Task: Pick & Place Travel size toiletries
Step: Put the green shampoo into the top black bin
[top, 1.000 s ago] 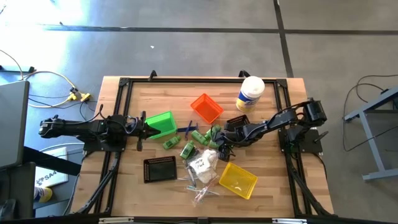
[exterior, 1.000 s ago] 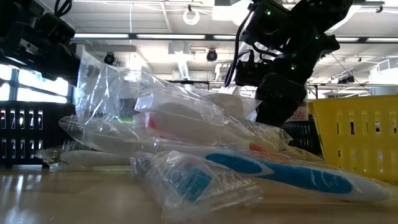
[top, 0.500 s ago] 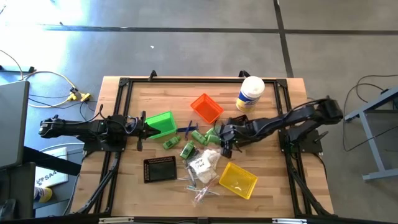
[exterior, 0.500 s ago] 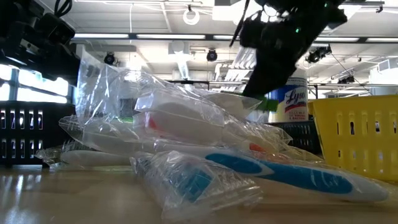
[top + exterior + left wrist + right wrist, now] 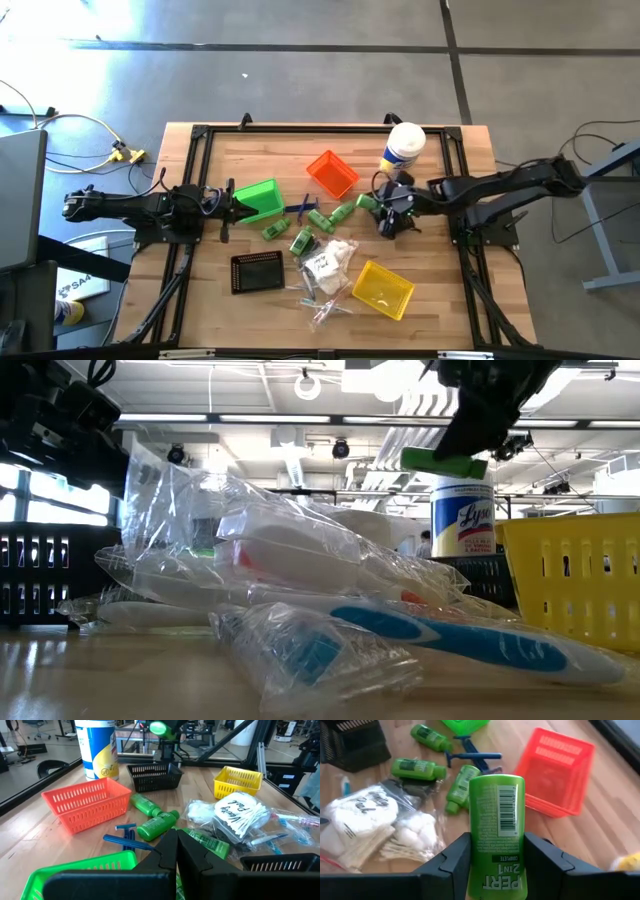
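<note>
Right tool (image 5: 496,870): clamped on a green Pert 2-in-1 bottle (image 5: 497,832), one finger on each side; raised above the counter (image 5: 250,150), just beside the orange bin's 4 o'clock corner and at 7 o'clock of the wipes canister in the high view.
Held bottle, low view (image 5: 444,462): lies level in the air, clear of the pile, in front of the canister.
Left tool (image 5: 175,857): fingers pressed together with nothing between them; parked at the counter's 9 o'clock side, at the green bin (image 5: 258,200).
Loose green bottles: several lie on the counter between the green bin and the orange bin (image 5: 332,173), one of them (image 5: 157,825) beside a blue razor (image 5: 127,840).
White packets: a bag of cotton swabs (image 5: 360,827) and a bag of cotton balls (image 5: 417,836) touch near the counter's centre.
Wrapped toothbrush (image 5: 470,640): in clear film, at 6 o'clock of the pile.
Yellow bin (image 5: 383,289): at 4 o'clock of the pile.
Black bin (image 5: 257,271): at 8 o'clock of the pile.
Wipes canister (image 5: 402,150): upright, at 2 to 3 o'clock of the orange bin.
</note>
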Robot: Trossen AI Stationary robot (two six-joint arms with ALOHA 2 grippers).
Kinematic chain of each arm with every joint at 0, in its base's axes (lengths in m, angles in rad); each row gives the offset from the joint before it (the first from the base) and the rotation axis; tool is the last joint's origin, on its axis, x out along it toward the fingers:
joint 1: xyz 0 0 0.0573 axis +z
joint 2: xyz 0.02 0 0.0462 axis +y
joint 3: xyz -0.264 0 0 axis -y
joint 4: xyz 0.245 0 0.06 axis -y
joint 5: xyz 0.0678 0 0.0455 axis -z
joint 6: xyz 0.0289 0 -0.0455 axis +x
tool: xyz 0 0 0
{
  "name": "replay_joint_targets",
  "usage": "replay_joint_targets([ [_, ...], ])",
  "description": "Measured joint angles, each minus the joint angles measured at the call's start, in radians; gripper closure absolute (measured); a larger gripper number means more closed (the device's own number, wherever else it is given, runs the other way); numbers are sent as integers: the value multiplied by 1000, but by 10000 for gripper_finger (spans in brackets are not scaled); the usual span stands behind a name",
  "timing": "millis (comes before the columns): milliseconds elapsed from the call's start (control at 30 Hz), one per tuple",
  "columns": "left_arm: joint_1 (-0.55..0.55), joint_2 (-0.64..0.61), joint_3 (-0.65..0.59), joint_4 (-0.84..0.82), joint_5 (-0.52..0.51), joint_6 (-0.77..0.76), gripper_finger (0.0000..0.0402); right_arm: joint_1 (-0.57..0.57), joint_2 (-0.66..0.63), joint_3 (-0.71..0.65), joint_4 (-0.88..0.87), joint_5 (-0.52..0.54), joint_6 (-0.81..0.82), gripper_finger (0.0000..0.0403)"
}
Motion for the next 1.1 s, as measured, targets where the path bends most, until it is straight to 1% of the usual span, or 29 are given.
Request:
replay_joint_targets([
  [100,0,0,0,0,0,0,402,-5,-28,0,-61,9,38,253],
  [233,0,0,0,0,0,0,402,-8,-25,0,-130,19,80,251],
  [400,0,0,0,0,3,0,402,-21,23,-19,-166,42,141,254],
  [600,0,0,0,0,3,0,402,-60,76,-112,-154,49,214,252],
  [767,0,0,0,0,3,0,402,-100,107,-171,-102,49,242,254],
  [833,0,0,0,0,3,0,402,-115,118,-195,-64,29,243,252],
  [967,0,0,0,0,2,0,402,-134,139,-222,15,-3,254,252],
  [1100,0,0,0,0,2,0,402,-144,172,-232,30,-8,253,253],
])
